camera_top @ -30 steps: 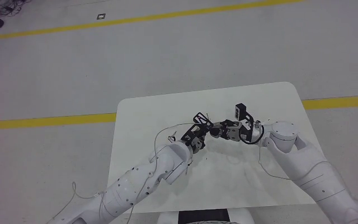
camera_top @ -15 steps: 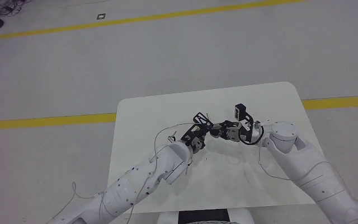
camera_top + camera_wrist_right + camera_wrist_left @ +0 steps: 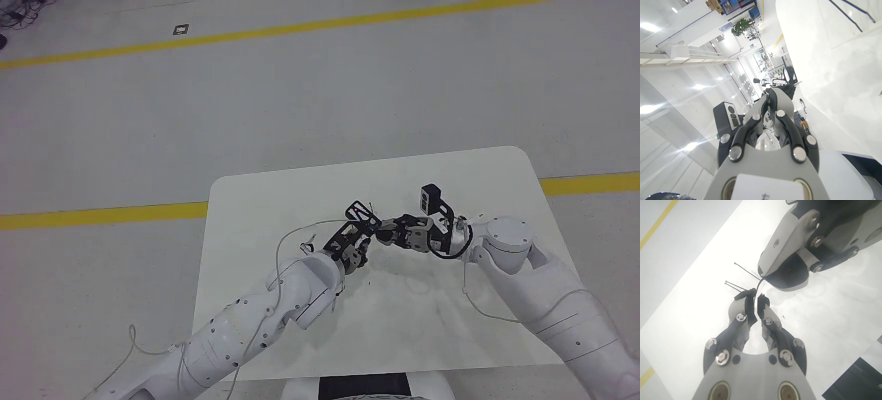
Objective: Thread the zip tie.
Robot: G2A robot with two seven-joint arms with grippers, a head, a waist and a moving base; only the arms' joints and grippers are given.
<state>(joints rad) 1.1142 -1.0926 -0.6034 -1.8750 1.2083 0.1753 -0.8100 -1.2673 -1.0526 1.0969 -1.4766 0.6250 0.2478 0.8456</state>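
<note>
On the white table (image 3: 250,300), which stands on a pale floor crossed by yellow lines (image 3: 100,215), the two arms meet near the middle, the left one coming in from the near left corner and the right one from the near right side. Tip to tip above the tabletop, the left gripper (image 3: 362,235) and the right gripper (image 3: 388,236) are almost touching. From the left wrist view, the left gripper (image 3: 755,297) has its dark pads drawn in to a narrow slit, with the zip tie (image 3: 757,286) loose between them, a thin black strand that runs up out of the slit. It bends in a short curve across to the right gripper (image 3: 762,274), whose tips are closed on its other end. From the right wrist view, the right gripper (image 3: 771,92) shows its two fingers pressed together at the tip, though the strand itself is too thin to make out there. Just beyond the two grippers, spare ties (image 3: 745,270) lie flat on the tabletop, black and straight, each with a small head at its far end, apart from both grippers.
</note>
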